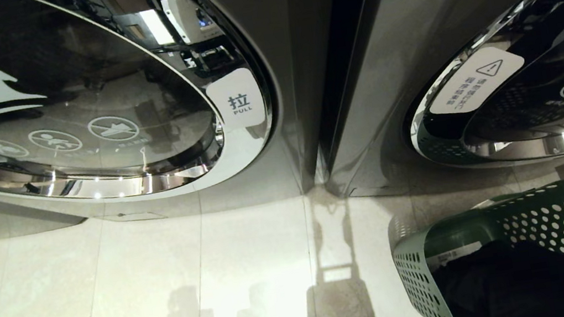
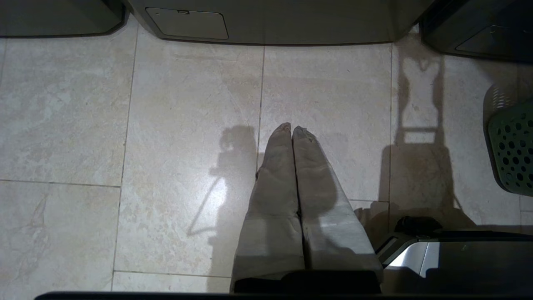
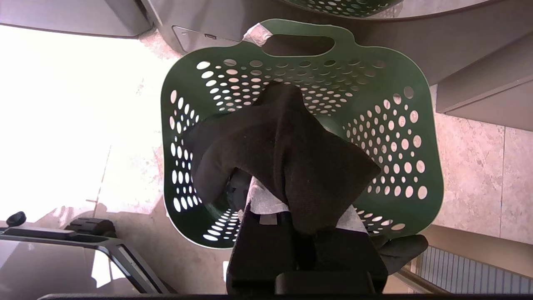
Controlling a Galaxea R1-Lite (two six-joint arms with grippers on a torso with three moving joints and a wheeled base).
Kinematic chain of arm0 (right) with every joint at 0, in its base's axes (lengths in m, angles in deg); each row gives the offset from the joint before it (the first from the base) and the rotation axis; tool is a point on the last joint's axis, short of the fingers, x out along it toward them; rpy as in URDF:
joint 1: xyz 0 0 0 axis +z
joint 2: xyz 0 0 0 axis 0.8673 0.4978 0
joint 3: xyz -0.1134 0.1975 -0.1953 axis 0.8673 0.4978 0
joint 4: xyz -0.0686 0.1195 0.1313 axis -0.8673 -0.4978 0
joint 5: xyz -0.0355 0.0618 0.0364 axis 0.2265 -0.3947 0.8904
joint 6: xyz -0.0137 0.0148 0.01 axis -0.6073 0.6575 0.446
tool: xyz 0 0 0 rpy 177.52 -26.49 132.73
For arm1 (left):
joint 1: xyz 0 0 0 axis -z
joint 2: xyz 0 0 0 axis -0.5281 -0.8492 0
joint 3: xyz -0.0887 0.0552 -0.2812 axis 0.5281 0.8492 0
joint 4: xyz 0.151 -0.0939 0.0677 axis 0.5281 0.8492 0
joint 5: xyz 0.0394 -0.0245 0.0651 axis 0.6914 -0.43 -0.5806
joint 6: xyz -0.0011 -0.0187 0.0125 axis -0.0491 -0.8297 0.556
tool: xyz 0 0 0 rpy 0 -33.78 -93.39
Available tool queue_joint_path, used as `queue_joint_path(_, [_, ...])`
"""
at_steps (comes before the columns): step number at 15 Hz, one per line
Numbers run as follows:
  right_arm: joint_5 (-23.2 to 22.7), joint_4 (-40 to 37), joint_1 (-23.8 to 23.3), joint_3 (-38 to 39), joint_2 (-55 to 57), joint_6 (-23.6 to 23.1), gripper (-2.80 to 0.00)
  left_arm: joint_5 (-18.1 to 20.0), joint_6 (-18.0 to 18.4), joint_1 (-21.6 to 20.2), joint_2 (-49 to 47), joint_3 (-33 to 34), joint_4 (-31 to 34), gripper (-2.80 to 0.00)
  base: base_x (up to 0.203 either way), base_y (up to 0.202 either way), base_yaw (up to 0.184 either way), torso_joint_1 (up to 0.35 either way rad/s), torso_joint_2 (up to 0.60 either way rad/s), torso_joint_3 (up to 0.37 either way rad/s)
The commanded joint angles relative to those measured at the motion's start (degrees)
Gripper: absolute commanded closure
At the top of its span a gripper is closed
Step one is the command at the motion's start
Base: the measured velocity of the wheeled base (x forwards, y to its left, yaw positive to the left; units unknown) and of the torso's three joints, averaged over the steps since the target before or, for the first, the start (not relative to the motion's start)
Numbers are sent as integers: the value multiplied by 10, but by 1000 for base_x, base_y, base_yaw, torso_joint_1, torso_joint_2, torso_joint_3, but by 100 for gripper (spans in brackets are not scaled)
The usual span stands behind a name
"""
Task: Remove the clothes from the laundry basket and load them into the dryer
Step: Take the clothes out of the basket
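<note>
Pale tiled floor point(image 1: 167, 287) bears shadows; a white "PULL" sticker point(image 1: 237, 101).

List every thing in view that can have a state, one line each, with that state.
Left machine door: closed.
Right machine door: closed.
Laundry basket: upright on the floor, nothing visible in it but the garment.
Dark garment: gripped at one end, hanging over the basket.
Right tool: shut on the dark garment.
Left tool: shut, empty, above bare floor tiles.

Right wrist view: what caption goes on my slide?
Right gripper shut on a dark garment, lifting it over the green laundry basket.
</note>
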Motion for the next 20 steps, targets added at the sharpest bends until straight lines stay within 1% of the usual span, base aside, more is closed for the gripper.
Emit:
queue_joint_path(1, [0,0,0,0,0,1,0,0,0,0,0,0,0,0,0,0,0,0,0,0])
queue_joint_path(3, [2,-2,0,0,0,21,0,0,0,0,0,0,0,0,0,0,0,0,0,0])
queue_joint_path(5, [21,0,0,1,0,63,0,1,1,0,0,0,0,0,0,0,0,0,0,0])
queue_joint_path(6, [23,0,0,0,0,68,0,2,3,0,0,0,0,0,0,0,0,0,0,0])
queue_joint_path(9, [22,2,0,0,0,70,0,1,9,0,0,1,-4,0,0,0,0,0,0,0])
queue_joint_path(12, [22,2,0,0,0,72,0,0,12,0,0,10,-29,0,0,0,0,0,0,0])
queue_joint_path(15, [19,2,0,1,0,58,0,5,37,0,0,11,-29,0,0,0,0,2,1,18])
queue_joint_path(16, [18,0,0,1,0,48,0,6,40,0,0,11,-29,0,0,0,0,7,2,110])
queue_joint_path(18, [20,0,0,0,0,55,0,5,39,0,0,11,-29,0,0,0,0,5,0,158])
queue_joint_path(20, [18,0,0,0,0,48,0,6,43,0,0,11,-29,0,0,0,0,3,2,191])
